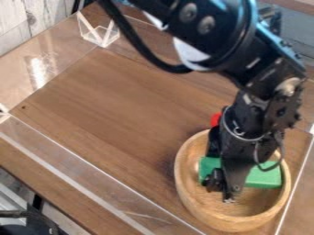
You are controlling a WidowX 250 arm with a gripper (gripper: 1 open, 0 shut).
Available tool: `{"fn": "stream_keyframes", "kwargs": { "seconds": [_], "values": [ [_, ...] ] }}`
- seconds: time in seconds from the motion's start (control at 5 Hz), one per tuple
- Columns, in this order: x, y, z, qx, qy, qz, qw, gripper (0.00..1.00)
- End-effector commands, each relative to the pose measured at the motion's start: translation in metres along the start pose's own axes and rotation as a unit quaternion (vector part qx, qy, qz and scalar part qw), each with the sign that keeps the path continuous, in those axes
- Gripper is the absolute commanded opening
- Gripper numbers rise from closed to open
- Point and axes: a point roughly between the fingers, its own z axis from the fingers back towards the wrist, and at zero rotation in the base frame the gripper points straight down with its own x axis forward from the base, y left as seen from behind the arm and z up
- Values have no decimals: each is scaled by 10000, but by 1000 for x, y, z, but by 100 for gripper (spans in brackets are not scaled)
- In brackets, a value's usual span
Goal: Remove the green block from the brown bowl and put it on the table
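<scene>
The brown bowl [194,195] stands on the table [110,110] at the lower right. Inside it lies the green block [265,175], flat on the bowl's floor. My gripper [229,182] points straight down into the bowl. Its dark fingers straddle the block's middle and are closed against it, and green shows on both sides of them. The block rests low in the bowl, and the fingers hide its centre.
A small red object [218,119] peeks out just behind the bowl, partly hidden by my arm. Clear acrylic walls [73,170] edge the table at the front left. A clear acrylic stand [98,35] sits at the back left corner.
</scene>
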Motion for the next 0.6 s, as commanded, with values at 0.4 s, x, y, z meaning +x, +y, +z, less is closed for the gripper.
{"fn": "stream_keyframes", "kwargs": {
  "seconds": [0.4],
  "values": [
    [-11,10,14,142,-164,-439,9988,0]
  ]
}}
